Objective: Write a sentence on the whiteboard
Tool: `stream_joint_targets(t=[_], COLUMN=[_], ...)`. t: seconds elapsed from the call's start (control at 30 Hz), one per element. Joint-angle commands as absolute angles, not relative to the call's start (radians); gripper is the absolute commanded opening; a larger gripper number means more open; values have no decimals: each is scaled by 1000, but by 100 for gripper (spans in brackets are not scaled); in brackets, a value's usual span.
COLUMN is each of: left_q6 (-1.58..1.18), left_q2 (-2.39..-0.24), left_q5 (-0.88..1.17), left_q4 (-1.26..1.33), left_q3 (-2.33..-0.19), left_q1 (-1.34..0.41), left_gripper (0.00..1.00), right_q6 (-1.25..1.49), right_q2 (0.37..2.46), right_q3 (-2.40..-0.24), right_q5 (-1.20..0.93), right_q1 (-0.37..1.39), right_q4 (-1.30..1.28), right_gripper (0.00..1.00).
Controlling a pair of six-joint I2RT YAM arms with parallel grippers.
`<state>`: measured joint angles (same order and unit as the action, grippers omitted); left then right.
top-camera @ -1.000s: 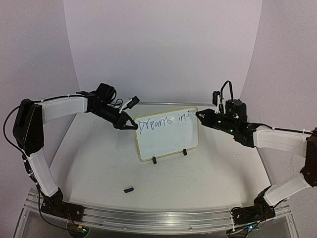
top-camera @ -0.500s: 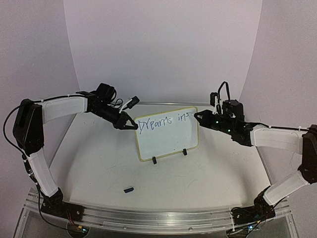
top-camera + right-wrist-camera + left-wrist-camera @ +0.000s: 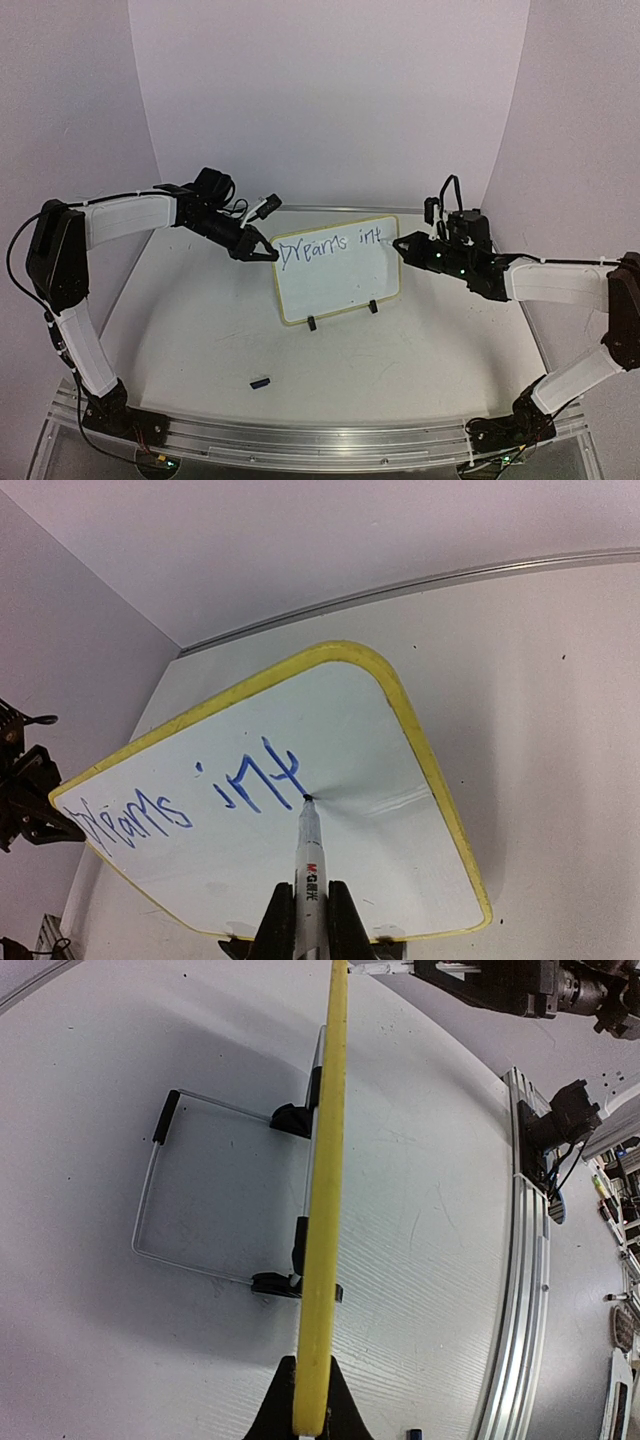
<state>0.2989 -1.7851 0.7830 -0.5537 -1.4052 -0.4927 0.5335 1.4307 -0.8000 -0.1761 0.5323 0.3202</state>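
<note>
Left hand (image 3: 266,253) pinches the light, likely tip-prone whiteboard (image 3: 340,285) by its stiff side frame; right hand (image 3: 403,243), opposite, grips a marker (image 3: 308,865).

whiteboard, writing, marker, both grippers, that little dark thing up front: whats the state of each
whiteboard: standing upright, left edge pinched
sentence: unfinished, reads "Dreams int" in blue
marker: uncapped, tip touching the board
left gripper: shut on the whiteboard's edge
right gripper: shut on the marker
small dark piece: lying loose on the table, apart from the board
</note>
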Motion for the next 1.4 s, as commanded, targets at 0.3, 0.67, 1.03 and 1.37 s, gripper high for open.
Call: stream_joint_targets(t=[0.3,0.67,1.03,1.37], left_q6=[319,318,319,319], left_q2=[-1806,-1806,-1805,-1805], left_q5=[741,741,741,741], left_q4=[-614,-614,-614,-615], left_q3=[-1420,-1419,-1419,-1419], left_q1=[-511,-511,-511,-511], left_gripper=[0,0,0,0], right_q6=[531,523,506,481], right_q2=[1335,1375,1413,1413], right_q3=[-797,-815,-857,-856], right_q5=[-116,-101,-102,-136], right_q1=[528,529,529,528], right_q4=[316,316,317,319], right_gripper=[0,0,0,0])
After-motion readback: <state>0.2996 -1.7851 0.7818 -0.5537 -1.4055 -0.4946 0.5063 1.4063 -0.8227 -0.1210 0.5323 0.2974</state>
